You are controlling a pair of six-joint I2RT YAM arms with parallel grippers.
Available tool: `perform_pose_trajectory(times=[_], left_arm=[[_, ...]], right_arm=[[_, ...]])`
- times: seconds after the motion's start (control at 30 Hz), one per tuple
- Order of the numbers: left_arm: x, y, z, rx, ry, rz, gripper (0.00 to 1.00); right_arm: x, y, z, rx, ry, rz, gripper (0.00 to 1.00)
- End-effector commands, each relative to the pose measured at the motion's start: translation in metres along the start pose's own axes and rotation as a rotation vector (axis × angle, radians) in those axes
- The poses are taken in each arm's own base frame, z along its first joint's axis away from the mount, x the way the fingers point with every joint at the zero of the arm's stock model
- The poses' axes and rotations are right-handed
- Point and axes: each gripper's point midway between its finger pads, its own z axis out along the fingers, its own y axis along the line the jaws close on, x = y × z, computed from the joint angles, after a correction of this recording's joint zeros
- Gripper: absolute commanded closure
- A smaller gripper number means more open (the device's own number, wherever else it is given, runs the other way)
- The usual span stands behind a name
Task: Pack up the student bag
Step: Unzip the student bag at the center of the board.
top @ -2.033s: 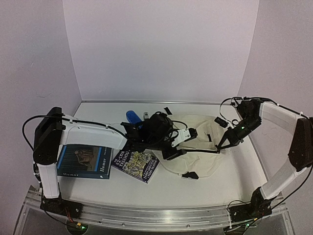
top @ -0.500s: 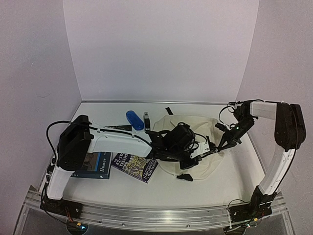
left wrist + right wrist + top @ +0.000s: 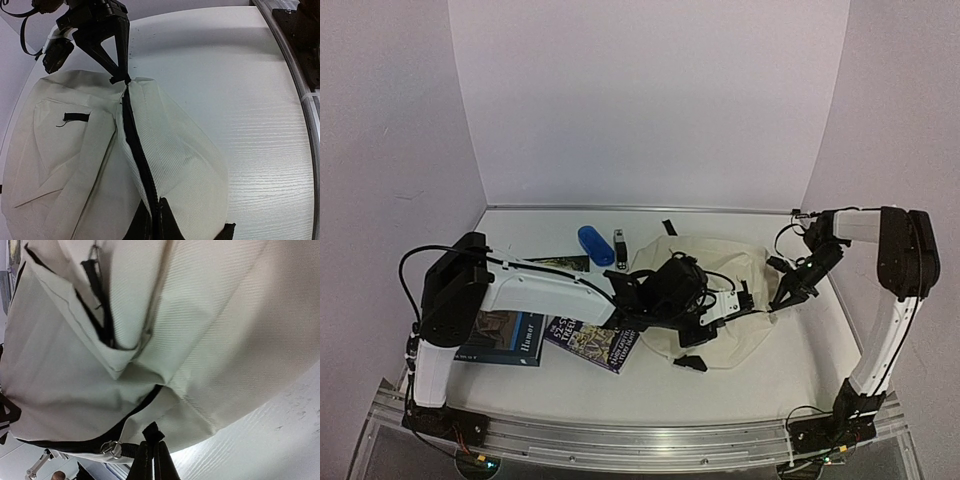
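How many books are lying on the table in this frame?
2. A dark blue book lies at the table's left side; a colourful-covered paperback lies just right of it, beside the cream fabric backpack. The left arm may hide more.

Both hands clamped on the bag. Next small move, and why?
Probably draw the left hand back along the zipper line of the student bag, away from the right hand. The line looks closed, the right hand pins the black tab at its end, and the books lie outside.
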Motion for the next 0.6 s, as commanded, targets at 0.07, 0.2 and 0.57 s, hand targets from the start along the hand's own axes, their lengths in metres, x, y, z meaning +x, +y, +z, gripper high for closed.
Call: perform_pose_trajectory(times=[0.07, 0.2, 0.57], left_arm=[[-0.041, 0.029, -0.050, -0.139, -0.081, 0.013, 1.00], [-0.046, 0.031, -0.054, -0.147, -0.096, 0.029, 1.00], [-0.037, 0.018, -0.045, -0.112, -0.074, 0.093, 1.00]], right_arm=[[-0.024, -0.073, -0.021, 0.258, -0.082, -0.033, 1.00], [-0.023, -0.074, -0.024, 0.273, -0.091, -0.044, 1.00], [-0.040, -0.035, -0.051, 0.078, -0.197, -0.023, 0.80]])
